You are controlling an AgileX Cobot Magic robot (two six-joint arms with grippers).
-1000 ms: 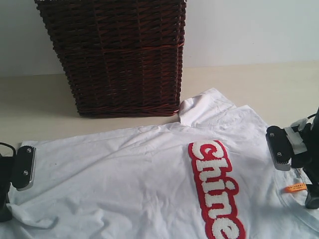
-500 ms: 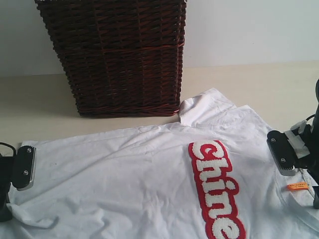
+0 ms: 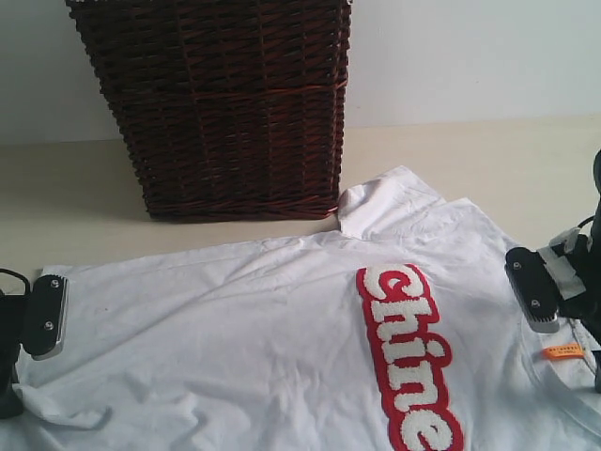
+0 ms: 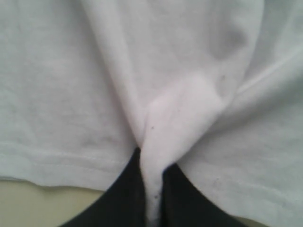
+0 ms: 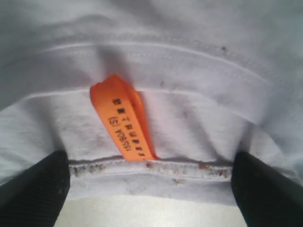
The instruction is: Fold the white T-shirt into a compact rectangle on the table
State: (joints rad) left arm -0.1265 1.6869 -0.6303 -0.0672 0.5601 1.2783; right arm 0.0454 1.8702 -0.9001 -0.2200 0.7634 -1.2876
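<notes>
White T-shirt (image 3: 263, 338) is held by closed left fingers (image 4: 118, 203); open right fingers (image 5: 33, 189), astride the collar (image 5: 156, 166), should be closed on it squarely.

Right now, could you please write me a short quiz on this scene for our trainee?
1. True or false: the left gripper is shut on a pinch of the T-shirt.
2. The tag by the open right gripper is: A green, B orange, C blue?
3. Fill in: behind the T-shirt stands a dark wicker ____.
Key: 1 true; 2 B; 3 basket.
</notes>
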